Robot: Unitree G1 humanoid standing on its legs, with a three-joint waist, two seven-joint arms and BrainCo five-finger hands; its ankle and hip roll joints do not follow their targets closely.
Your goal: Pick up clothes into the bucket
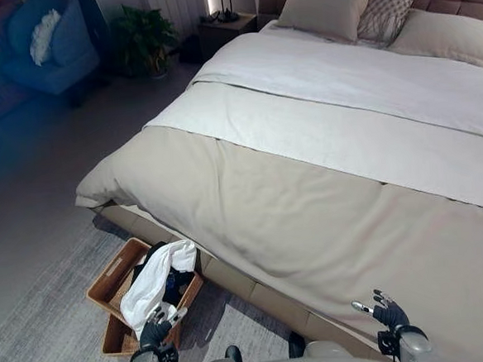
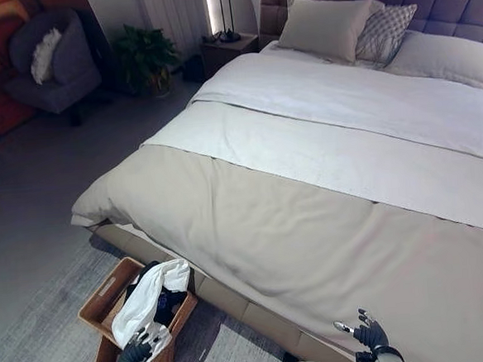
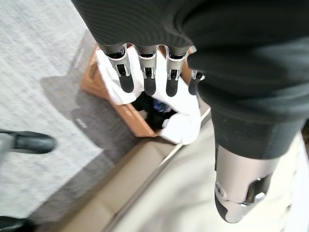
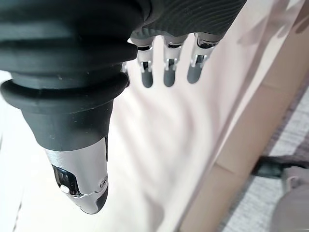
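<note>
Your left robot hand (image 1: pixel 155 329) hovers relaxed and empty over the basket (image 1: pixel 109 281) beside the bed (image 1: pixel 310 209); the white shirt (image 1: pixel 153 278) drapes its rim, probably just dropped. The right robot hand (image 1: pixel 389 311) idles spread and empty.

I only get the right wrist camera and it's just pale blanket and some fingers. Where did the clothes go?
Observer: A white garment is draped over the woven basket on the rug beside the bed.
Operator: Is anything else in the basket?
Observer: Yes, dark clothing lies under the white piece, seen in the left wrist view.
Operator: Is the other hand holding something?
Observer: No, the left hand hovers above the basket with straight fingers, holding nothing.
Operator: Where is my hand from above?
Observer: The right hand is open over the near edge of the beige bedcover, apart from the basket.
</note>
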